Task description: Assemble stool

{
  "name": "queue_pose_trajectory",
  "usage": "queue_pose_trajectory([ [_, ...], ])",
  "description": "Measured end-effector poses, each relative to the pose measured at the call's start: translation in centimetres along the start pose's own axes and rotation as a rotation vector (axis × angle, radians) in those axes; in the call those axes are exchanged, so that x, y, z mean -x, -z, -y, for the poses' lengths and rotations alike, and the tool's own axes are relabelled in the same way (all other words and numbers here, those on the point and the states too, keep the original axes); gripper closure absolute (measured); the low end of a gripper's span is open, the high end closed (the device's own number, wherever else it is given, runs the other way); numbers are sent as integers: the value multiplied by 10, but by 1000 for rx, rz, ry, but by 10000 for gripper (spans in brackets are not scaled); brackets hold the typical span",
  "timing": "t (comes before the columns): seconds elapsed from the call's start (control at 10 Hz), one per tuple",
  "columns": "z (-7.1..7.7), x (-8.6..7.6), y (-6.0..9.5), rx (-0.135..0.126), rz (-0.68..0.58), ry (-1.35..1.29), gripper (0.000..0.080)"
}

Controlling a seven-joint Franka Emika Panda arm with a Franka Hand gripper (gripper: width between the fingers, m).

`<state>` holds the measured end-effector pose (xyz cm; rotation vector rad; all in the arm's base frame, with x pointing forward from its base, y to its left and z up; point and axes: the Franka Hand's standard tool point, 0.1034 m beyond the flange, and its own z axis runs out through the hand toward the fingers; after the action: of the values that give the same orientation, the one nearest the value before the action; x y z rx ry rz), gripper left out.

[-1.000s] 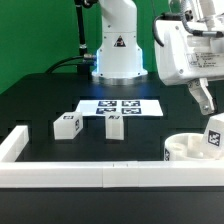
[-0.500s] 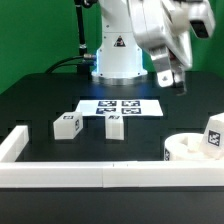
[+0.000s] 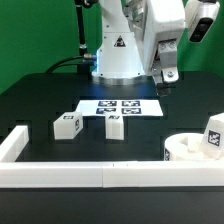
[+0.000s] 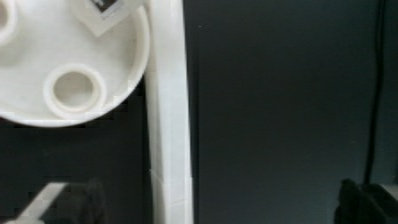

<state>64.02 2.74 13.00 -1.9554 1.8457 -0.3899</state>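
Note:
The round white seat point(image 3: 188, 152) lies at the exterior view's lower right against the rail, with one tagged leg point(image 3: 213, 135) standing on it. Two loose legs point(image 3: 68, 124) point(image 3: 113, 125) rest on the black table near the marker board. My gripper point(image 3: 166, 77) hangs in the air beside the robot base, well above and behind the seat, open and empty. In the wrist view the seat point(image 4: 45, 50) with a round socket hole point(image 4: 75, 90) lies beside the rail, and my gripper point(image 4: 214, 205) shows dark fingers point(image 4: 63, 203) spread wide with nothing between.
The long white U-shaped rail point(image 3: 100, 173) runs along the front and the exterior view's left side; it also shows in the wrist view point(image 4: 169, 130). The marker board point(image 3: 122, 107) lies flat ahead of the robot base point(image 3: 118, 60).
My gripper has risen from above the seat and swung toward the exterior view's left and back, empty. The leg stays standing on the seat. The two loose legs have not moved.

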Motion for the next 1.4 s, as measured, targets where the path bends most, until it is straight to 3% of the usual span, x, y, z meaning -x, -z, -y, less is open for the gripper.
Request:
queue_pose_trajectory([
  [0.4, -8, -11, -3, 84, 37, 475, 150],
  [0.5, -7, -16, -2, 89, 27, 618, 150],
  [0.6, -12, -38, 2, 60, -57, 785, 150],
  [0.7, -18, -33, -1, 78, -28, 813, 150],
  [1.0, -17, -35, -2, 90, -29, 990, 150],
  [1.2, -33, -40, -8, 170, 42, 1149, 150],
  [1.3, -40, -45, -8, 196, 56, 1176, 150],
  [1.4, -49, -56, -9, 206, 45, 1283, 150],
])
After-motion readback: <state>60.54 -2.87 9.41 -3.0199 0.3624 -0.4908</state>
